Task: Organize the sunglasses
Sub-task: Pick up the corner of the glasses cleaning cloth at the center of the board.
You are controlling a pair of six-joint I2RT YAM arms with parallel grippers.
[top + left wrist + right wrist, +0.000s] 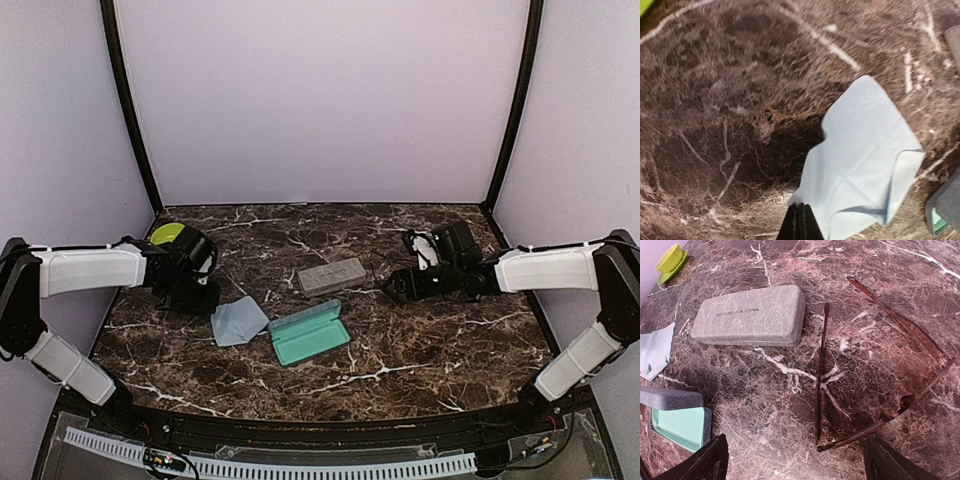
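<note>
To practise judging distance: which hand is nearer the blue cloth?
Left. The left hand is shut right at the cloth, touching its edge. The right hand is open, well off to the cloth's right, beside the sunglasses.

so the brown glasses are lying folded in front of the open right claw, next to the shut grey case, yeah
Not folded. The right wrist view shows the brown glasses lying with both arms spread open in front of the open right claw, next to the shut grey case.
</note>
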